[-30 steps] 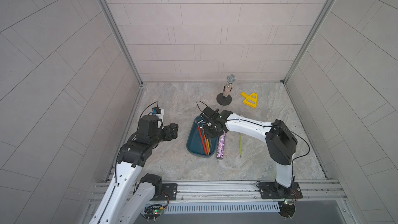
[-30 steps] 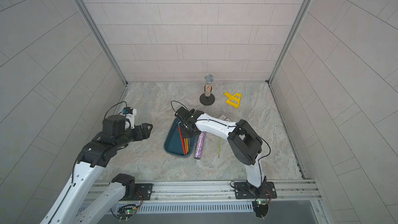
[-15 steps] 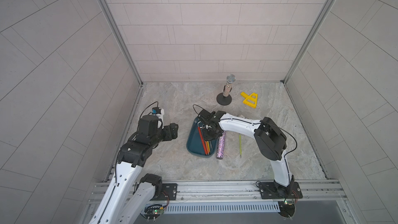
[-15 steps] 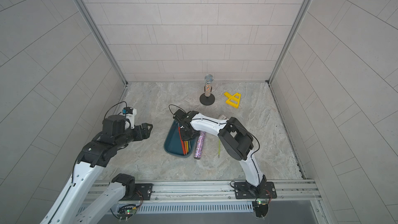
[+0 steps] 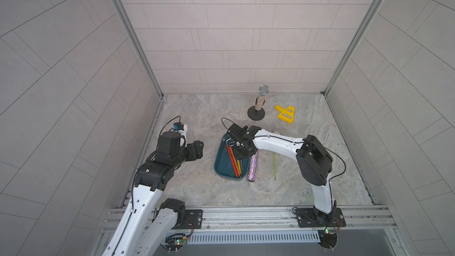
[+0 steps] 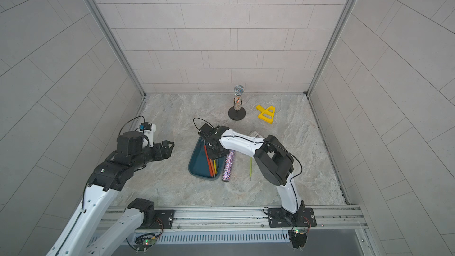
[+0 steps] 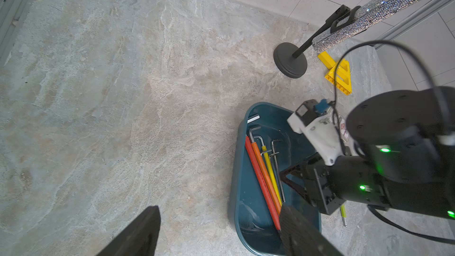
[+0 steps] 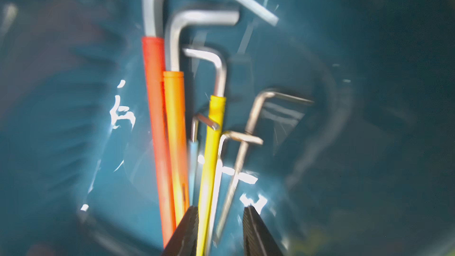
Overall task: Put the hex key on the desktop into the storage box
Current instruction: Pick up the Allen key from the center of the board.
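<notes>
The storage box (image 5: 221, 162) is seen near the middle of the tabletop (image 5: 197, 193) in both top views, a little toward the front edge. It is dark teal and shallow.

A bunch of hex keys (image 7: 267, 168) is laid inside the storage box, side by side along its length. A red hex key (image 8: 155, 119), an orange hex key (image 8: 174, 131), a yellow hex key (image 8: 214, 144) and a thin blue hex key (image 8: 193, 158) can be told apart in the right wrist view. Two thin bare metal hex keys (image 8: 242, 153) are laid next to the yellow one. All the bent ends are pointed toward the back edge of the tabletop.

The right gripper (image 8: 221, 217) is held low over the storage box. Its jaws are parted. The yellow hex key and one thin bare key are seen in the gap between them, but nothing is squeezed. The picture is blurred there.

The left gripper (image 7: 219, 209) is held above the tabletop near the left edge, well apart from the storage box. Its jaws are spread wide and nothing is held.

A glittery tube (image 5: 253, 166) is laid just beside the right side of the storage box. A thin green stick (image 5: 274, 166) is laid on the tabletop a bit farther right. A glittery microphone (image 5: 261, 97) is stood upright on a round black base near the back edge. A yellow plastic piece (image 5: 285, 114) is laid near it, toward the right edge.
</notes>
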Available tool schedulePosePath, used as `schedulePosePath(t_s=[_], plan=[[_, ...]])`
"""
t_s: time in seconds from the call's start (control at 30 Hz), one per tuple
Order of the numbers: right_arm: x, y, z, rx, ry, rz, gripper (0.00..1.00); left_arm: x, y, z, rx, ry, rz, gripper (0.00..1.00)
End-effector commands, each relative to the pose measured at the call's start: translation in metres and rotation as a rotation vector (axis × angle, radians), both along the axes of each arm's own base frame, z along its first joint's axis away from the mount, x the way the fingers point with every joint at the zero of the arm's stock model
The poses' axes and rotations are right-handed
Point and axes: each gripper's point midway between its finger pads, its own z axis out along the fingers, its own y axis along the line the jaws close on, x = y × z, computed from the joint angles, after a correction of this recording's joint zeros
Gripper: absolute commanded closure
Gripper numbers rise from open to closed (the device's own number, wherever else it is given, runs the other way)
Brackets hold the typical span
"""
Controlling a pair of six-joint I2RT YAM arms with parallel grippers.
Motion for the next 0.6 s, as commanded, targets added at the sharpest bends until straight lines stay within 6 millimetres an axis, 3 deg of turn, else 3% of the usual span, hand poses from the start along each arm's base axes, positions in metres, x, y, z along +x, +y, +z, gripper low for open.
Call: schedulePosePath(t_s=[0.0, 0.07, 0.17, 0.33, 0.57], plan=[[0.01, -0.021, 0.059, 0.027, -0.196, -0.04, 0.63, 0.001, 0.001, 0.0, 0.003, -0.014, -0.003, 0.17], [0.01, -0.039, 0.073, 0.026, -0.263, -0.078, 0.63, 0.001, 0.001, 0.001, 0.002, -0.017, -0.004, 0.16], [0.007, -0.072, 0.078, 0.009, -0.308, -0.158, 0.63, 0.0, 0.001, 0.001, 0.002, -0.017, -0.003, 0.17], [-0.006, -0.115, 0.057, -0.004, -0.249, -0.251, 0.63, 0.001, 0.001, 0.001, 0.001, -0.018, -0.003, 0.17], [-0.019, -0.143, 0.043, -0.021, -0.217, -0.302, 0.63, 0.001, 0.001, 0.0, 0.001, -0.017, -0.002, 0.16]])
